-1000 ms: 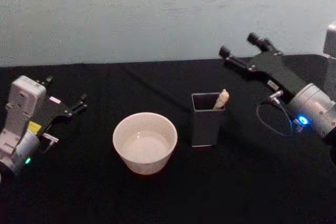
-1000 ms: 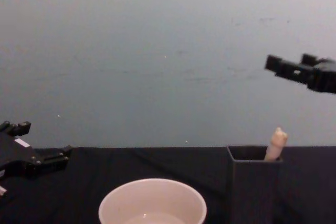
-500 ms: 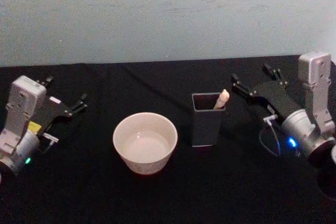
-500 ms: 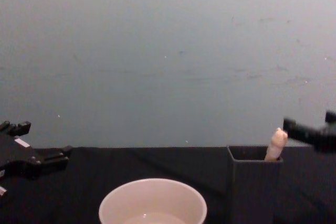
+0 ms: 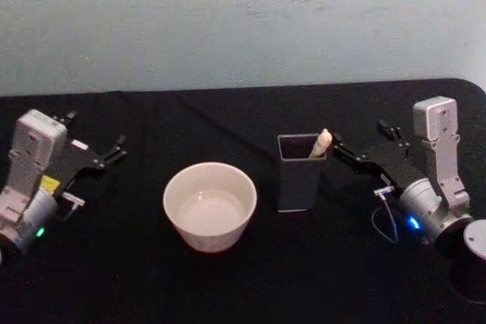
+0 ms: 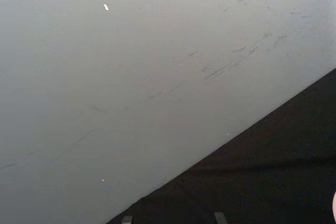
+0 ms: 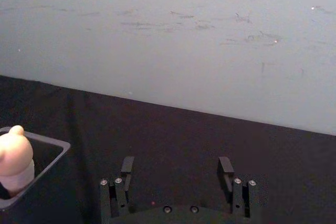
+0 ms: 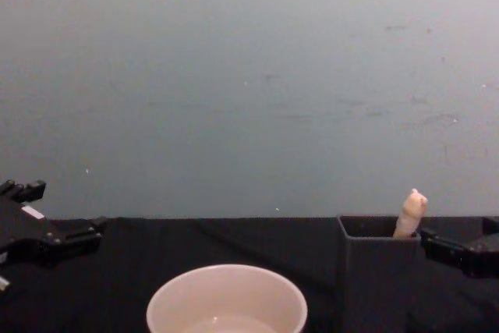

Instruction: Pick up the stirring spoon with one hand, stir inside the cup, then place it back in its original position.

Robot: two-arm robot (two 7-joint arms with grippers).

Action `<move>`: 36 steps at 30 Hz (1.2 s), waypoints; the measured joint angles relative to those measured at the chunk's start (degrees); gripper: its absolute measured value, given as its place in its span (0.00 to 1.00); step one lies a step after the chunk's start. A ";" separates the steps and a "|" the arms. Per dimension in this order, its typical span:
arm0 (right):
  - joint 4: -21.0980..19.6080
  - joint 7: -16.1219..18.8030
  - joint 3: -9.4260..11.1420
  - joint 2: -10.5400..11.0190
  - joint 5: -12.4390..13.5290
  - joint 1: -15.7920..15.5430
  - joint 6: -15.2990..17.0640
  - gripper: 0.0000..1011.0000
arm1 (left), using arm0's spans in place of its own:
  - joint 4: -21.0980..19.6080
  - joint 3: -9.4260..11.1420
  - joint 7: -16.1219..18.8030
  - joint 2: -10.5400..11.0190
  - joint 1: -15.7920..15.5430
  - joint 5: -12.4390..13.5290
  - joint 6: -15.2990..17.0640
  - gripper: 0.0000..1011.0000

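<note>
1 stirring spoon (image 5: pixel 322 143), 1 cup (image 5: pixel 209 206), 1 holder (image 5: pixel 299 173), 2 grippers.

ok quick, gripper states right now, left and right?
Left gripper: open, empty, parked left of the cup.
Right gripper: open, empty, beside the stirring spoon in the holder.

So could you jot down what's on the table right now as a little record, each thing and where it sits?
spoon: stirring spoon stands in the holder, beige knobby tip above the rim
holder: dark square holder, to the right of the cup
cup: cream cup, near the table's middle, nothing in it but a pale bottom
right end effector: right end effector open, low beside the holder, close to the spoon tip, holding nothing
left end effector: left end effector parked at the table's left, away from the cup
table: black table
</note>
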 joint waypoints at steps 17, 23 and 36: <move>-0.31 -0.15 -0.06 0.12 0.02 -0.06 -0.13 0.99 | 0.00 0.00 0.00 0.00 0.00 0.00 0.00 0.99; -0.35 -0.16 -0.06 0.14 0.04 -0.09 -0.17 0.99 | 0.00 0.00 0.00 0.00 0.00 0.00 0.00 0.99; -0.42 -0.15 -0.05 0.17 0.05 -0.10 -0.19 0.99 | 0.00 0.00 0.00 0.00 0.00 0.00 0.00 0.99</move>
